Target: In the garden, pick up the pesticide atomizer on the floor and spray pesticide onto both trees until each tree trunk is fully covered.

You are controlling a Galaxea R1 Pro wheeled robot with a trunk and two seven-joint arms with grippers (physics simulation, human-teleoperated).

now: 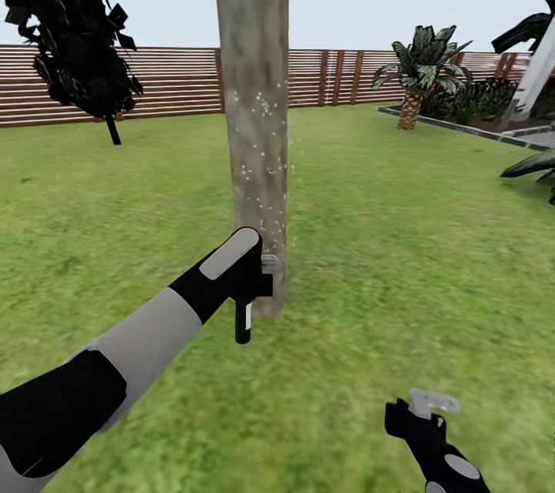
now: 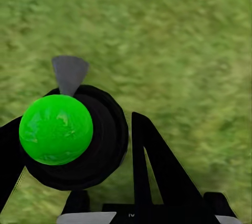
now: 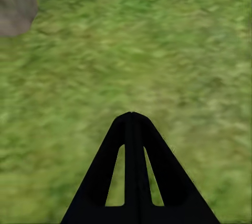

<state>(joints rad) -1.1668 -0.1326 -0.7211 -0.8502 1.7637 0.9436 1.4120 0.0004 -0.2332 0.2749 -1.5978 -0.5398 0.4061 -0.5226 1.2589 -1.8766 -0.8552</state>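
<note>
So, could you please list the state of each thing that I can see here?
left claw: shut on the pesticide atomizer
pesticide atomizer: held, hanging downward beside the tree trunk
tree trunk: upright, partly dotted with white pesticide specks
pesticide specks: scattered on the bark
right claw: shut, empty, over grass

Left arm: I reach forward and up across the head view, forearm grey, wrist black.
Left gripper (image 1: 245, 294): my fingers (image 2: 152, 166) are clamped around the pesticide atomizer (image 1: 243, 320), which hangs below my wrist.
Right arm: I hold it low and near my body.
Right gripper (image 3: 132, 116): my fingers are pressed together, holding nothing.
</note>
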